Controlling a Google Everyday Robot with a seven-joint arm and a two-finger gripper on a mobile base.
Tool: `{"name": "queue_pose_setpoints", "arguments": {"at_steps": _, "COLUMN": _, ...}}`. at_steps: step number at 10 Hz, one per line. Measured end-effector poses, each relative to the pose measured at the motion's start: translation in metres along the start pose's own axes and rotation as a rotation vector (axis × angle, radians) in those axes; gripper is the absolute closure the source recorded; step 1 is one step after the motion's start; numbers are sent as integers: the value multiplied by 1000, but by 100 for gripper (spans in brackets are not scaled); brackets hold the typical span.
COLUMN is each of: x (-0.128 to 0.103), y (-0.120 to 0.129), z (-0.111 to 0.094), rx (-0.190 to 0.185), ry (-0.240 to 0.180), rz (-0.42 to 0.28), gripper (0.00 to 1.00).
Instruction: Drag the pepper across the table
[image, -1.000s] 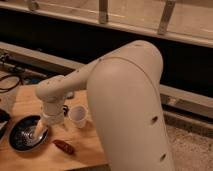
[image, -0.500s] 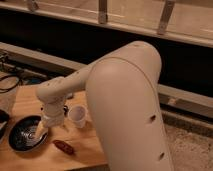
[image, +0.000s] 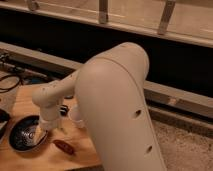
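The pepper (image: 64, 146), small, dark red and glossy, lies on the light tan wooden table (image: 27, 97) near its front edge. My gripper (image: 46, 131) hangs from the white wrist just above and left of the pepper, over the rim of a dark bowl. It is apart from the pepper. My large white arm fills the middle of the view and hides the table's right part.
A dark round bowl (image: 22, 134) sits left of the pepper. A white cup (image: 77, 115) stands behind the pepper, partly hidden by the arm. Black cables (image: 10, 82) lie at the far left. A dark ledge and railing run behind the table.
The wrist and gripper have sunk a little lower towards the table. The pepper, cup and bowl have not moved.
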Motion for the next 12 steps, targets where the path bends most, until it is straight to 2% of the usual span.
{"name": "queue_pose_setpoints", "arguments": {"at_steps": 5, "x": -1, "y": -1, "z": 22, "rx": 23, "ry": 37, "rz": -37, "gripper": 20}}
{"name": "queue_pose_setpoints", "arguments": {"at_steps": 9, "x": 8, "y": -4, "z": 30, "rx": 75, "ry": 85, "rz": -111, "gripper": 20}}
{"name": "queue_pose_setpoints", "arguments": {"at_steps": 10, "x": 11, "y": -6, "z": 28, "rx": 86, "ry": 83, "rz": -137, "gripper": 20}}
{"name": "queue_pose_setpoints", "arguments": {"at_steps": 12, "x": 13, "y": -8, "z": 23, "rx": 85, "ry": 20, "rz": -156, "gripper": 20}}
